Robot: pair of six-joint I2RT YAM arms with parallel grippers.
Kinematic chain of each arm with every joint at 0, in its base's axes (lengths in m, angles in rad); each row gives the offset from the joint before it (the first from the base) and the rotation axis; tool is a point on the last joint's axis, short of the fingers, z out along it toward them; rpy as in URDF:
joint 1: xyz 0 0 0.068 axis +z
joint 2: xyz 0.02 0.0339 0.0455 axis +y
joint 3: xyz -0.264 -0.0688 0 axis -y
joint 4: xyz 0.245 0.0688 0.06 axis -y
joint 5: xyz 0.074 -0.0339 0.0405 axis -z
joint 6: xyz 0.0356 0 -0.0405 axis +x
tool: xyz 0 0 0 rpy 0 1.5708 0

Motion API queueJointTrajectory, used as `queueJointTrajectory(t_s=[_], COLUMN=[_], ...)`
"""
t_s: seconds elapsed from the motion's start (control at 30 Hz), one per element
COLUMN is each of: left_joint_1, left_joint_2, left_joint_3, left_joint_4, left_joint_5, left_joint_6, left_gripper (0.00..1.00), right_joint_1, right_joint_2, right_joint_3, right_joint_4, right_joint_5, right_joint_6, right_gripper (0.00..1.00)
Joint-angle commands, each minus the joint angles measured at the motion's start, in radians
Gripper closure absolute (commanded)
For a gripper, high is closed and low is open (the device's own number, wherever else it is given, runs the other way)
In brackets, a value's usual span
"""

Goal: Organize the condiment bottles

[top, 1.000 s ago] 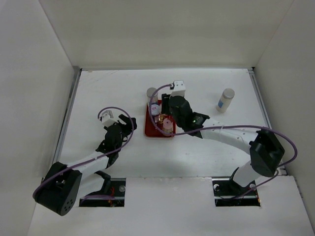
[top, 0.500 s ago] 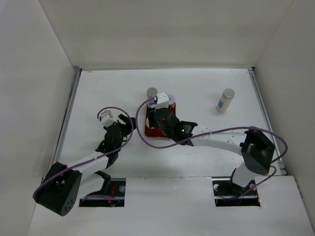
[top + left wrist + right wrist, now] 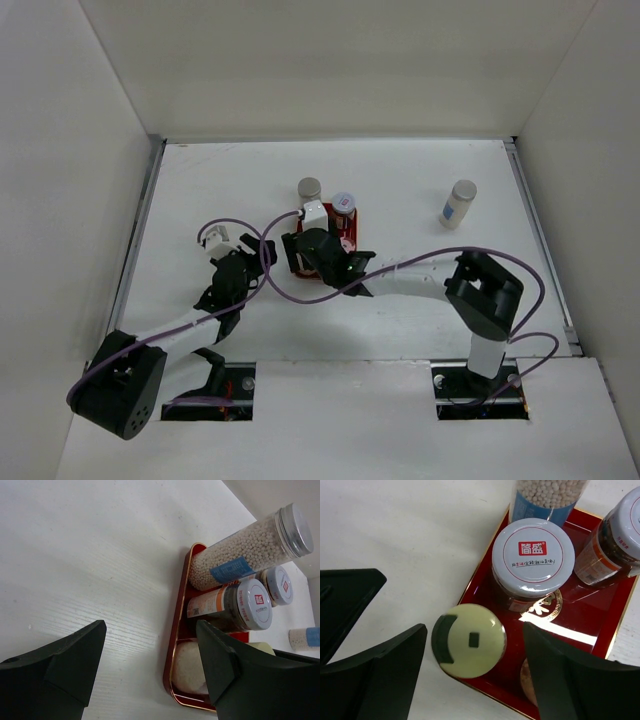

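Overhead, the right gripper [image 3: 474, 632] hangs above the flat red rectangular tray [image 3: 580, 625], its jaws spread wide on either side of the yellow-capped bottle [image 3: 470, 645] in a tray corner and not clamped on it. A white-lidded jar [image 3: 533, 555] and a tall grey-capped bottle of white beads [image 3: 240, 555] stand close by. A second blue-banded bottle [image 3: 459, 203] stands well apart on the white table [image 3: 220, 190]. The left gripper [image 3: 150, 630] hovers beside the tray, wide open and empty.

Bottles [image 3: 533, 555] in tray [image 3: 580, 615], lone bottle [image 3: 459, 203] well right, on table [image 3: 220, 180]
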Motion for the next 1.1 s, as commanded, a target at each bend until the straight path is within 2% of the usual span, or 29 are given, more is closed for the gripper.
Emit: queueJointTrajectory(t_s=[0.0, 0.13, 0.23, 0.4, 0.53, 0.63, 0.7, 0.87, 1.07], left_joint_1=[0.006, 0.007, 0.007, 0.003, -0.002, -0.002, -0.005, 0.000, 0.006], left_joint_2=[-0.011, 0.002, -0.014, 0.004, -0.001, 0.007, 0.002, 0.018, 0.021], left_joint_3=[-0.001, 0.001, -0.001, 0.002, 0.001, 0.004, 0.004, 0.007, 0.005], left_joint_4=[0.045, 0.048, 0.044, 0.045, 0.048, 0.048, 0.048, 0.048, 0.048], left_joint_5=[0.005, 0.005, 0.003, 0.011, 0.003, 0.012, 0.008, 0.016, 0.016], left_joint_6=[-0.012, -0.012, -0.012, -0.013, -0.013, -0.015, -0.015, -0.016, -0.016], left_gripper=[0.29, 0.29, 0.29, 0.29, 0.28, 0.29, 0.28, 0.28, 0.28], right_joint_1=[0.011, -0.003, -0.081, -0.283, -0.545, -0.745, -0.828, -0.896, -0.954], right_joint_2=[-0.057, -0.203, -0.352, -0.602, -0.716, -0.699, -0.630, -0.431, -0.273], right_joint_3=[0.029, -0.009, -0.078, -0.201, -0.273, -0.282, -0.255, -0.149, -0.065], right_joint_4=[0.012, -0.002, 0.007, 0.013, -0.030, -0.076, -0.103, -0.113, -0.122], right_joint_5=[0.009, 0.009, 0.009, 0.000, 0.067, 0.103, 0.081, -0.008, -0.052], right_joint_6=[0.012, 0.010, 0.012, 0.018, 0.003, 0.007, 0.006, -0.019, -0.025], right_gripper=[0.11, 0.05, 0.05, 0.02, 0.00, 0.00, 0.00, 0.00, 0.00])
